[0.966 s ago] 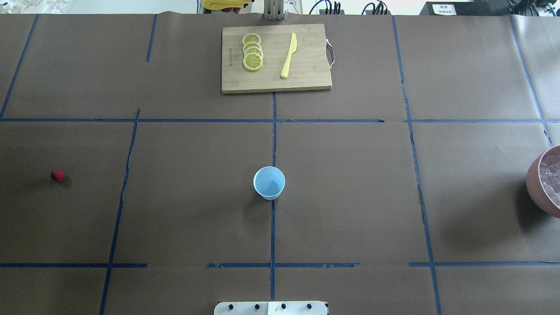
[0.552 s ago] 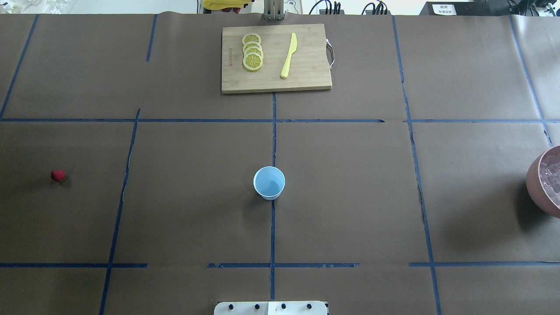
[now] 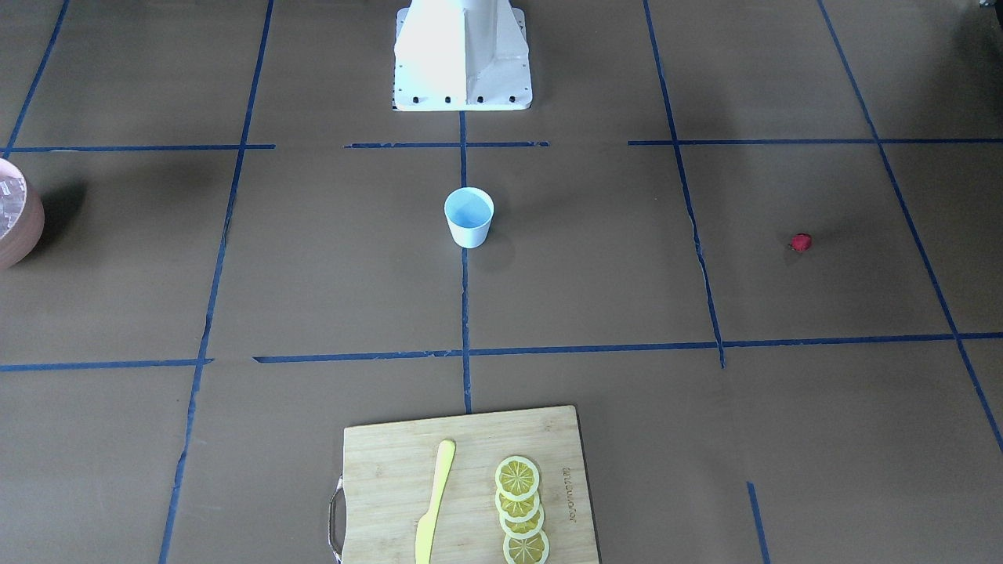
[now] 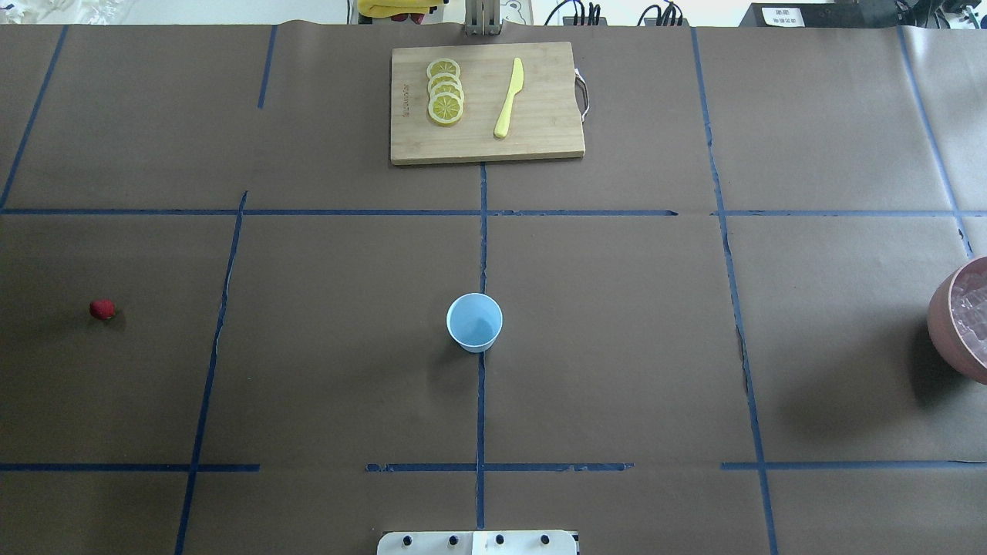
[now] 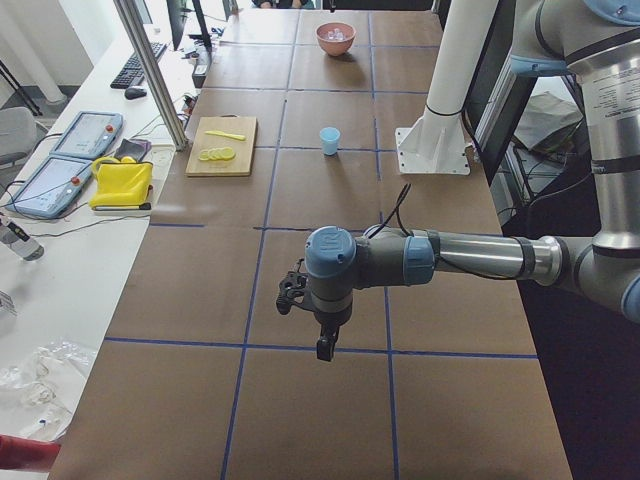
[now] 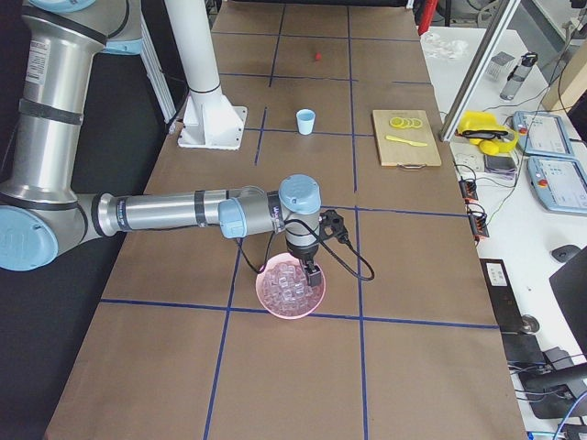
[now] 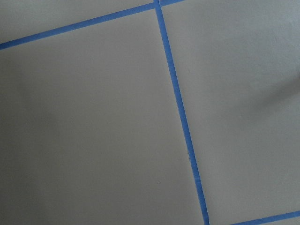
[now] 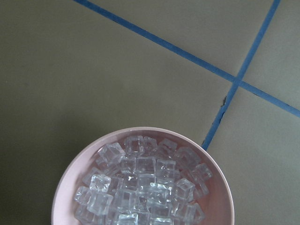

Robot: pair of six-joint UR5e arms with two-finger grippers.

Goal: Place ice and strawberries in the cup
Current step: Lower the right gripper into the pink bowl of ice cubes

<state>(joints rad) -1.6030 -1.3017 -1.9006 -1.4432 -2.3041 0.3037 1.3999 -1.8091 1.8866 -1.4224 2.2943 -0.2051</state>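
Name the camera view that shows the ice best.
Right wrist view: the ice fills the bowl, single cubes distinct. Exterior right shows it smaller; overhead and front-facing cut the bowl at the edge; exterior left shows it tiny; left wrist, not at all.

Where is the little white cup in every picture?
Front-facing: cup in the middle, below the robot's base.
Overhead: cup in the middle, on the blue tape line.
Left side: cup up top, right of the cutting board.
Right side: cup up top, left of the cutting board.
Left wrist: not there.
Right wrist: not there.
Shared landmark: the cutting board.
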